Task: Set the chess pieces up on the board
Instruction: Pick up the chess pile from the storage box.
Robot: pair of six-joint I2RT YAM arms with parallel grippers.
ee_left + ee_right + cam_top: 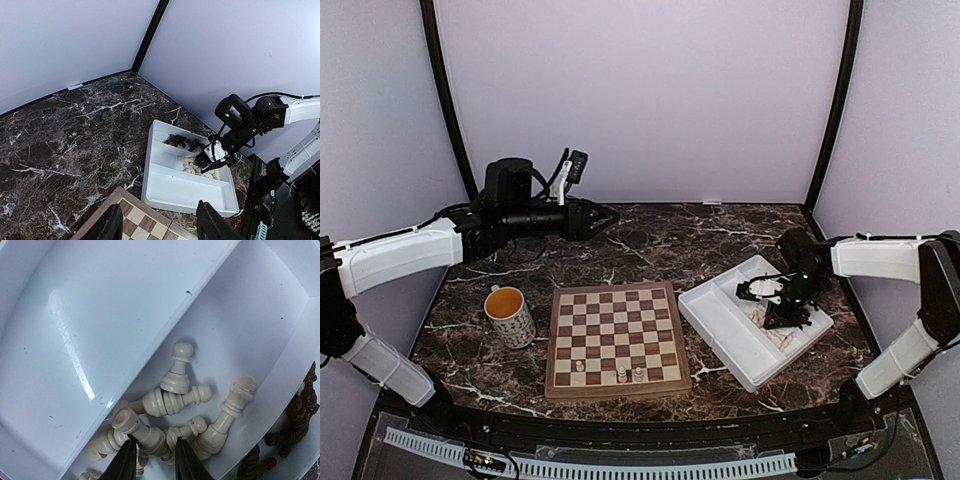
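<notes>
Dark marble-patterned tabletop point(720, 240) with white veins fills the scene, closed in by pale lilac walls point(650, 90).

From above, the square wooden chessboard of tan and brown checks point(614, 340) lies near the front edge, between the two arms. Three pale cream turned wooden chess pieces point(620, 374) stand upright on its nearest rows. A patterned mug with a yellow inside point(510, 315) stands left of it, and a white compartmented plastic tray point(720, 330) lies at an angle just beside it on the right. The left gripper point(610, 215) hangs over the back of the tabletop, well apart from the board. The right gripper point(785, 318) is down in the tray.

The left wrist camera shows its own black fingers point(112, 225) standing wide with nothing between them — jaws open. Beyond them are a corner of the board and the tray, with dark brown chess pieces point(180, 141) in its far compartment.

The right wrist camera looks down on a tumbled heap of cream pieces point(175, 405) in the middle compartment. The jaws stand narrowly apart over the heap — whether they pinch a piece I cannot tell.
</notes>
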